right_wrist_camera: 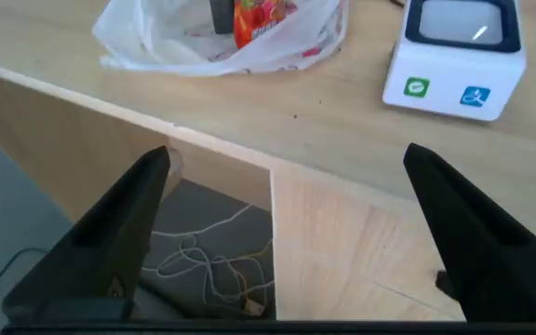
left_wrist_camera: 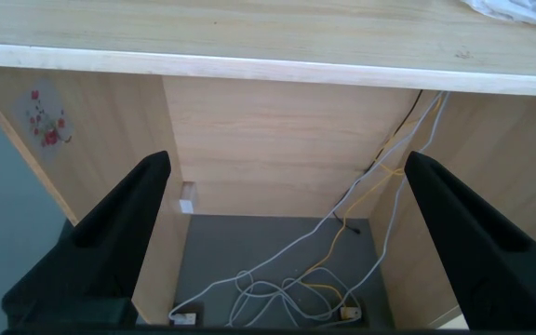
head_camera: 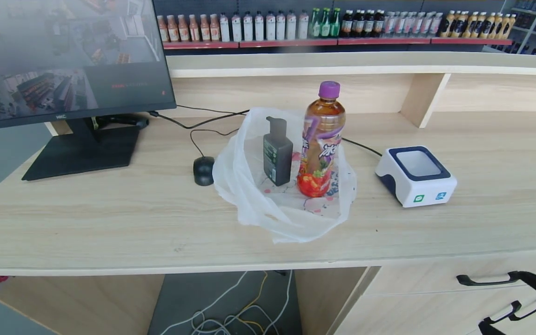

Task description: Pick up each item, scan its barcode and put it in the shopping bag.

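Counter (head_camera: 110, 218) with shopping bag (head_camera: 249, 195), above right hand (right_wrist_camera: 287, 156)

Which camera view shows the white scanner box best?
The head view: the scanner sits whole on the desk, its dark-rimmed window facing up. The right wrist view cuts off its far edge. The left wrist view faces under the desk.

Bottle (head_camera: 321, 139), dispenser (head_camera: 277, 156) in bag (head_camera: 244, 204) — scanner (head_camera: 414, 177) right, mouse (head_camera: 203, 170) left

We look over a pale wooden counter (head_camera: 110, 223) with a raised ledge (head_camera: 365, 63) along its back and a dark monitor (head_camera: 63, 56) at its left end. Behind it, red-edged shelves (head_camera: 286, 43) carry rows of bottles (head_camera: 268, 25). Below, drawers (head_camera: 412, 302) with black handles (head_camera: 486, 280) sit beside an opening where cables (head_camera: 231, 318) lie on grey floor (head_camera: 175, 302).
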